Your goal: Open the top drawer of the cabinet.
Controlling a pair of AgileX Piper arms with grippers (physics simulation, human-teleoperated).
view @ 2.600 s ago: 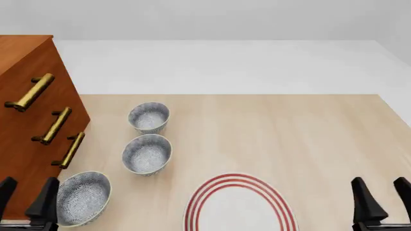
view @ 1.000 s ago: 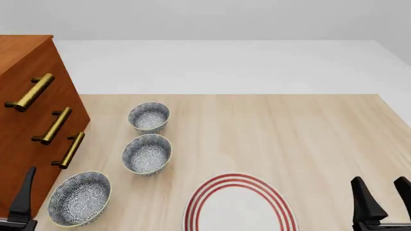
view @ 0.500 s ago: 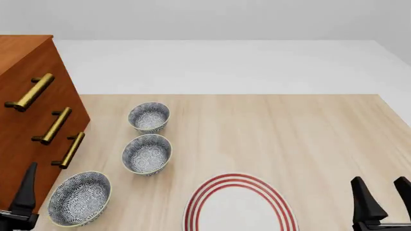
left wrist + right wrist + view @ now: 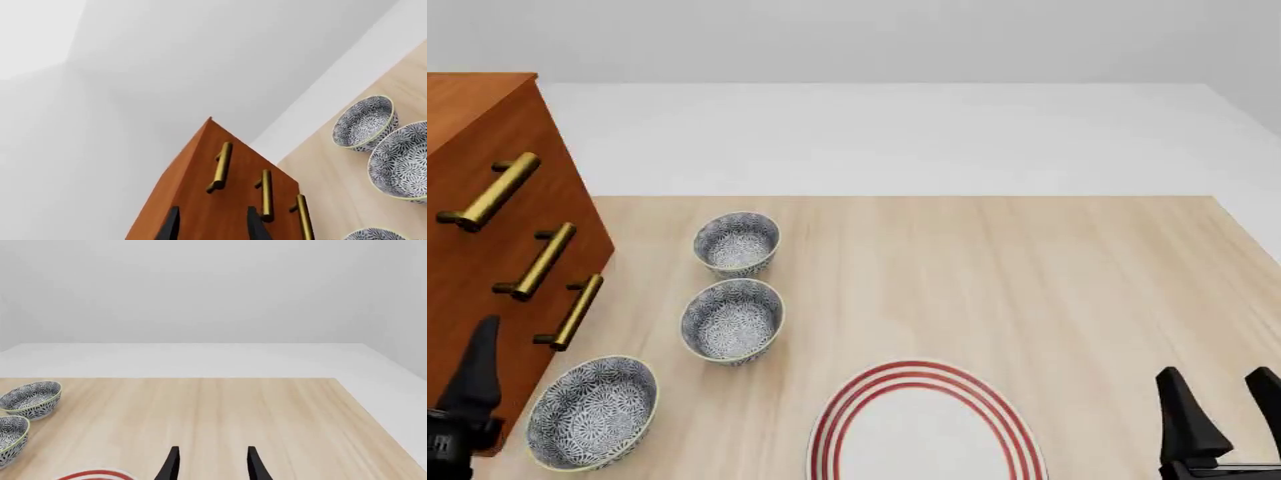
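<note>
The left claw hung spread before the cabinet, clear of the top drawer. The right claw sat spread above the bench.

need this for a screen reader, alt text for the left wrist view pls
The open left gripper points up at the cabinet, whose three brass-handled drawers are shut; the top drawer is untouched. Patterned bowls sit beside it on the table.
</note>
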